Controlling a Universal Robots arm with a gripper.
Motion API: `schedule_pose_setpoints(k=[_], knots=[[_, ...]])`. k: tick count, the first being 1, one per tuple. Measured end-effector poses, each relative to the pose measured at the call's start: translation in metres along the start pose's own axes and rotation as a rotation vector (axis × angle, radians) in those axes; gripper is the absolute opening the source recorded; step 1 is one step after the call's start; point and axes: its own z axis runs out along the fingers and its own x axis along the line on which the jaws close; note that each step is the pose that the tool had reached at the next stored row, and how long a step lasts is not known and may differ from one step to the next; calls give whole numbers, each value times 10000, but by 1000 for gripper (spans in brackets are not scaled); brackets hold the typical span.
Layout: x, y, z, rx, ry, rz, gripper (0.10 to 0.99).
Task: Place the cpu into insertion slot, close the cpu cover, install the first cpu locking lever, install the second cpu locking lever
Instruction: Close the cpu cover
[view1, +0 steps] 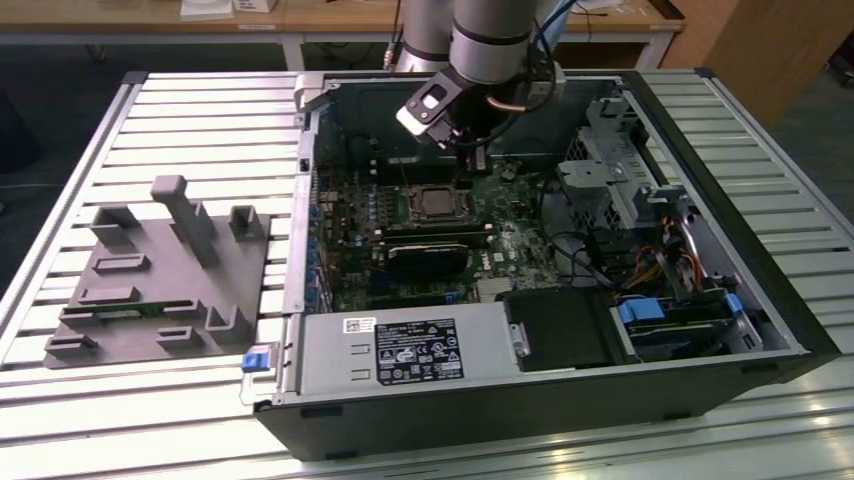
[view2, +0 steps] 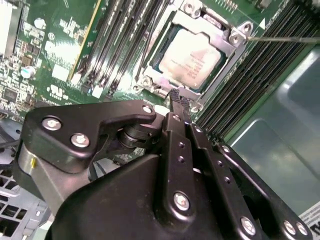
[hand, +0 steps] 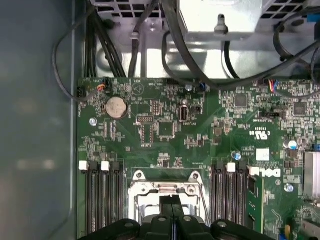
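gripper (view2: 179, 97) fingers pressed together, nothing seen pinched, tips just at cpu cover (view2: 226, 46) edge | cover down flat, framing cpu (view2: 190, 55) | cpu square, no long axis, metal top up, seated in insertion slot (view2: 161, 67) | thin lever rod (view2: 285, 38) juts sideways past cover corner

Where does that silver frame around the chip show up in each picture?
Exterior view: the cpu cover, in the middle of the open computer case.
Second wrist view: framing the cpu at, just past the gripper.
First wrist view: at, partly behind the gripper.
Shared landmark: the long black memory slots flanking it.
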Motion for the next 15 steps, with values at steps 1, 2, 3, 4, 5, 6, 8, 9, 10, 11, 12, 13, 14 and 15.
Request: schedule_pose_setpoints(k=[1,2,3,4,5,6,8,9,10,11,12,13,14,15], knots=[[-10,-13,4,0,6,0,106],[-21,-26,8,0,14,0,106],[-31,-45,12,-1,26,0,106],[-38,-69,16,0,36,0,106],[-43,-98,19,-1,46,-2,106],[-44,-124,23,-1,56,-2,106],[-45,-174,31,-1,73,-1,106],[-46,-198,35,0,84,-2,106],[-46,-219,39,0,95,-2,106],[-47,-237,43,-2,103,0,106],[-47,-252,45,-1,107,-1,106],[-47,-269,47,-4,113,-1,106],[-47,-281,48,-5,113,-1,106],[-47,-285,47,-4,113,0,106]])
